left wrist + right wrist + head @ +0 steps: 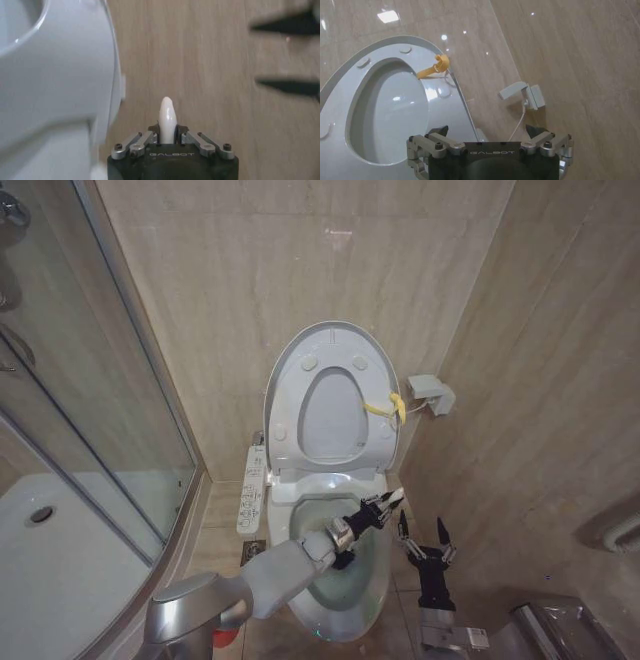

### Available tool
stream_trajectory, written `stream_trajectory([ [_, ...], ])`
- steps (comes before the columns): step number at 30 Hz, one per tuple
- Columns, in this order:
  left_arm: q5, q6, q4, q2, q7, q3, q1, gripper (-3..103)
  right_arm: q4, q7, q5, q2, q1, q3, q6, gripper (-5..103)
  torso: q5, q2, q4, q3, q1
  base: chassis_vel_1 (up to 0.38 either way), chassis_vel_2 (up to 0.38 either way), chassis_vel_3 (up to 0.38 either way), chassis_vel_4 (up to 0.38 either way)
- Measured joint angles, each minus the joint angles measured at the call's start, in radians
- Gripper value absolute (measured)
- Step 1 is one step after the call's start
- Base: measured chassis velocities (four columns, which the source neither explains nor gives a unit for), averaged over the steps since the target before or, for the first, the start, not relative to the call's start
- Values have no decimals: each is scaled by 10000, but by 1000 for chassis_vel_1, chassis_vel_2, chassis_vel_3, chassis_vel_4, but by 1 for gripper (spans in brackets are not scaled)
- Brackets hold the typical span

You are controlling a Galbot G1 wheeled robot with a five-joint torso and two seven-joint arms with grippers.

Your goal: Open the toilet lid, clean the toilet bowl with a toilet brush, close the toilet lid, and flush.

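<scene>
The toilet lid (330,415) stands upright against the wall, with the seat ring (290,395) raised in front of it. Below lies the open toilet bowl (312,515). My left arm reaches across the bowl, and the left gripper (385,505) at the bowl's right rim is shut on the toilet brush's thin white handle (166,116). The black bristle head shows in the bowl, just below the left wrist. My right gripper (420,530) hangs open just right of the bowl, fingers pointing up, holding nothing. In the right wrist view the right gripper (486,132) faces the raised lid (395,112).
A button panel (252,490) runs along the toilet's left side. A yellow strap (385,408) hangs on the seat's right edge, near a white wall box (432,393). A glass shower enclosure (80,380) stands at the left. Tiled walls close in behind and at the right.
</scene>
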Motion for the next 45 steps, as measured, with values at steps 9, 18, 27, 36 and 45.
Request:
stream_trajectory([
  [9, 1, -52, 194, -126, 2, -49, 11, 22, -11, 0, -93, 84, -10, -35, 1, 100, -5, 1, -9, -1, 0, 0, 0, 0, 0],
  [18, -40, -89, -1586, 2211, -464, 184, 31, 22, -38, 3, -56, 38, 78, 5, 15, 100, -4, 0, -3, 0, 0, 0, 0, 0, 0],
  [27, -34, 193, -2268, 3440, -760, 474, 338, 22, -102, 14, -64, -6, 147, -141, 9, 100, -13, 4, -13, -6, -3, 0, 0, 0, 0],
  [36, -249, 503, -1995, 2681, -1107, 842, -182, 19, -71, 15, -19, -91, 91, -104, 17, 100, 1, -3, 12, 4, 1, 0, 0, 0, 0],
  [45, -854, 628, -1728, 1494, -1239, 1334, -756, 18, 15, -119, 167, -145, -105, 79, 164, 100, -1, -1, -2, 0, 1, 0, 0, 0, 0],
])
